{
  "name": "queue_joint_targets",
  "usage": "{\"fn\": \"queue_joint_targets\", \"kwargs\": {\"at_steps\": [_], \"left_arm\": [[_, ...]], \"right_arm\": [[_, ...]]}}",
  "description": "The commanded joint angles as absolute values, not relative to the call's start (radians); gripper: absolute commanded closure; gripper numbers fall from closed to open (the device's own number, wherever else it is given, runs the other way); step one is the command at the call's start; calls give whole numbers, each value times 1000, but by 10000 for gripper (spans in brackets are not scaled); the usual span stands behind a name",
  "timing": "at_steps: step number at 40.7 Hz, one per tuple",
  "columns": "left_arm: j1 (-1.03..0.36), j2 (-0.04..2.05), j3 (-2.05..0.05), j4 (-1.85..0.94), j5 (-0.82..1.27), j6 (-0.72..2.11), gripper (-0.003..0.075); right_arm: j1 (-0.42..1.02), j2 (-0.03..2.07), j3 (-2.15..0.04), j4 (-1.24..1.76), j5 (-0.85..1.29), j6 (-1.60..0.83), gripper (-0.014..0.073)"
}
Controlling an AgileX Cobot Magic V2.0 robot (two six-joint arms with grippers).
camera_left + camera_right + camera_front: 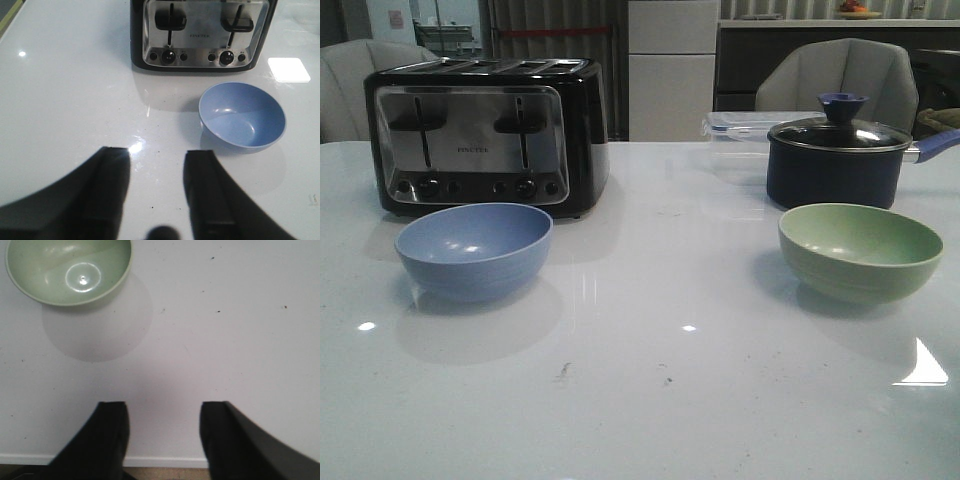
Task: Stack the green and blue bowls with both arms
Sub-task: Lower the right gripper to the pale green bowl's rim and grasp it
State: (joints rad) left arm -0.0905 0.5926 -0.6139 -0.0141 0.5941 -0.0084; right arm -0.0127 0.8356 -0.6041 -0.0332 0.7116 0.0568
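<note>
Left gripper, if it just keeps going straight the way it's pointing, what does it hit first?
Probably bare table. The left gripper is open, and the line between its fingers runs over white tabletop toward the toaster, which would likely come first. The blue bowl sits off to one side, though depth is hard to judge.

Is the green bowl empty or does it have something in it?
Empty. The green bowl sits upright, its bare glossy inside showing only light reflections.

Glossy white table (650, 400) takes up most of the front view, with bright ceiling-light glare at about 4 o'clock. Two grey padded chairs behind it, one (350, 85) at 10 o'clock, the other (840, 75) at 1. White cabinet (672, 65) at 12, dark counter (760, 60) just beside it.
</note>
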Motion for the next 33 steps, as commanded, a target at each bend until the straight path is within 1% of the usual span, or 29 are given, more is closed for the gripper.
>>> {"fn": "queue_joint_targets", "kwargs": {"at_steps": [1, 12, 27, 33], "left_arm": [[-90, 599, -645, -19, 523, -8, 208], [-90, 599, -645, -19, 519, -8, 213], [-90, 599, -645, -19, 519, -8, 213], [-90, 599, -645, -19, 519, -8, 213]], "right_arm": [[-19, 883, -642, -35, 637, 50, -6], [-19, 1087, -722, 50, 587, 52, 2], [-19, 1444, -989, 82, 604, 50, 2], [-19, 1566, -1095, 145, 618, 16, 2]]}}
